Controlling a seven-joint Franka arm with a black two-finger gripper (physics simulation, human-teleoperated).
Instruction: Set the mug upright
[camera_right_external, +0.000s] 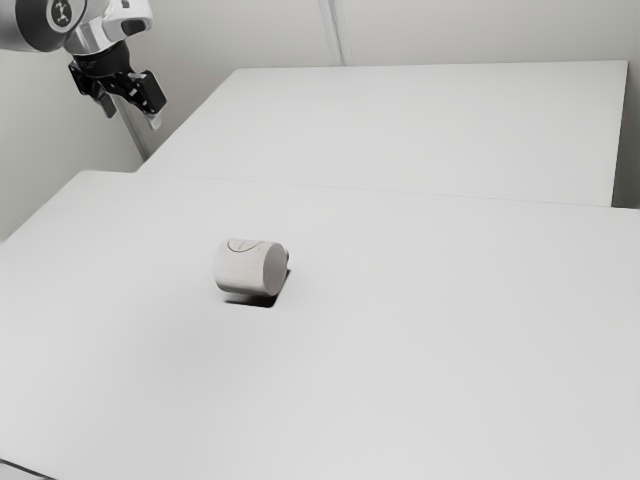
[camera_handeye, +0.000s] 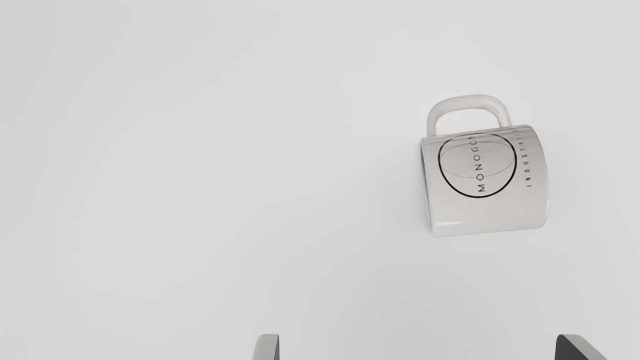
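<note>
Pale walls (camera_right_external: 480, 30) stand behind a white table (camera_right_external: 420, 350), with a second white surface (camera_right_external: 430, 130) beyond it and a thin dark line (camera_right_external: 25, 469) at the near corner on the exterior view's left. The mug (camera_right_external: 240, 268) lies on its side on the table, well apart from the gripper (camera_right_external: 132, 117), which hangs high at the exterior view's upper left. The exterior view gives the mug's smooth round end, facing the exterior view's right, and a dark shadow (camera_right_external: 255, 300) under it. The wrist view adds the full loop of the handle (camera_handeye: 470, 101), a black ring, and the lettering "MONOGON" and "INDUSTRIES", partly curving out of sight. There the fingers (camera_handeye: 266, 348) are spread wide, released. The mug's mouth is seen edge-on; what the inside holds, I cannot tell.
</note>
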